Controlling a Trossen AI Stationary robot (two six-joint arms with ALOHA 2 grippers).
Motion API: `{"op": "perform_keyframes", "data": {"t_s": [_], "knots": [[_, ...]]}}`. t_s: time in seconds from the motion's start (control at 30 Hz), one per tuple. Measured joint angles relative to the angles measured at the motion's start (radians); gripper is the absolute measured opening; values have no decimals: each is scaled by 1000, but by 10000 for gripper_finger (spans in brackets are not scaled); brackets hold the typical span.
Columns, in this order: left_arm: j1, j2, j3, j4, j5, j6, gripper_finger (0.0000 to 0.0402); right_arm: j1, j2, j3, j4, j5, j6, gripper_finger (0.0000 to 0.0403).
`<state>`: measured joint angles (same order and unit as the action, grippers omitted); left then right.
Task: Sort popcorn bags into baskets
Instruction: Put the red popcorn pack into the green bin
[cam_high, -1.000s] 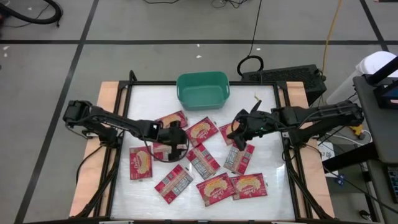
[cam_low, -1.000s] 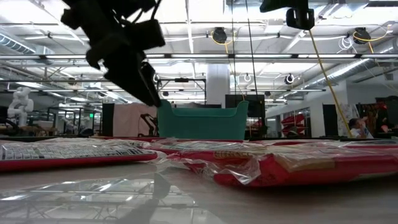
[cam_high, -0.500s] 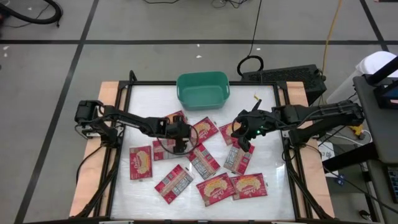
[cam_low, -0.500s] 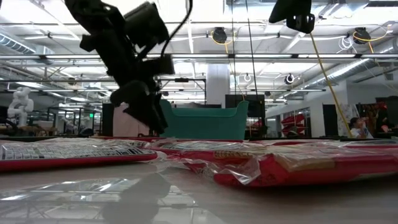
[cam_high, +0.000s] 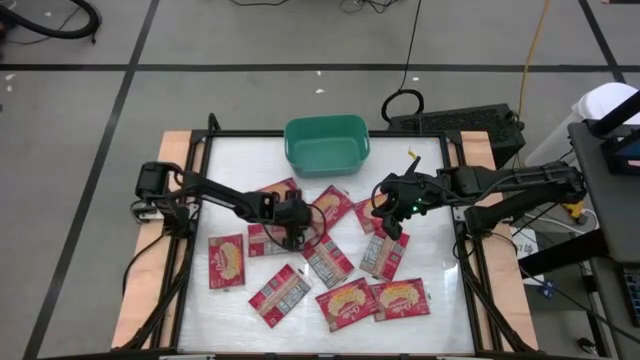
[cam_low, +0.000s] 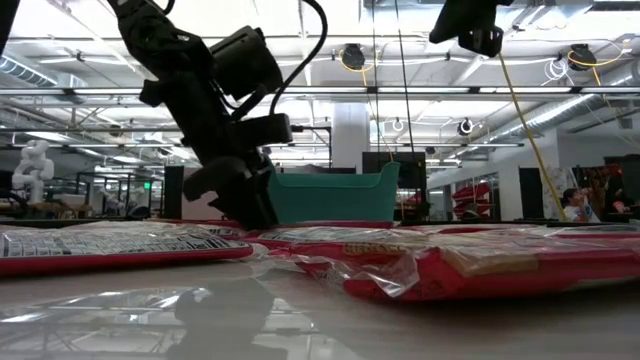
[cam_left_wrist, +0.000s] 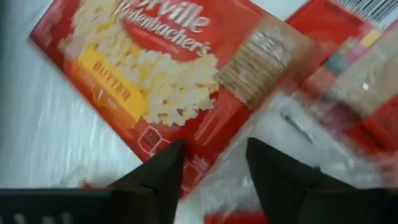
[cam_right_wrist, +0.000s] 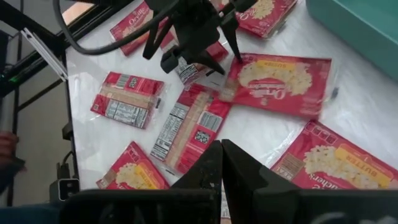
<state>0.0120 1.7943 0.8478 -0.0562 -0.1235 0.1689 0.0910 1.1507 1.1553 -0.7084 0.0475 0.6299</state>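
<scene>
We bring our left gripper (cam_high: 293, 226) down with fingers wide over a popcorn bag (cam_high: 327, 208) mid-frame. Next we pinch it and carry it to the basket (cam_high: 326, 143). Our right gripper (cam_high: 390, 221) waits, fingers narrow.

Popcorn bags (cam_high: 326, 208) crowd the table's (cam_high: 420, 160) middle; strip flanking the basket (cam_high: 326, 144) lies bare.

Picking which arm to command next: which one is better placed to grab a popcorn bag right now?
Probably left. The left gripper is low, open-fingered, at the edge of a popcorn bag; the right gripper hangs shut above the pile.
</scene>
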Motion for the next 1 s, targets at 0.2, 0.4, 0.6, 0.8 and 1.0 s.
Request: {"op": "perform_keyframes", "data": {"t_s": [0.2, 0.4, 0.6, 0.8, 1.0], "knots": [[8, 12, -3, 85, 12, 30, 50, 0, 0, 0, 1, 0, 45, 0], [12, 5, -7, 141, 0, 40, 7, 1, 0, 0, 33, 0, 119, 0], [-24, -93, -8, 122, -1, 39, 3, 5, 0, 0, 103, -1, 272, 0], [-63, -219, -6, 128, -8, -12, 2, 46, 0, 0, 191, 50, 346, 0], [-98, -293, -6, 126, -12, -93, 2, 129, 8, -1, 205, 237, 485, 0]]}}
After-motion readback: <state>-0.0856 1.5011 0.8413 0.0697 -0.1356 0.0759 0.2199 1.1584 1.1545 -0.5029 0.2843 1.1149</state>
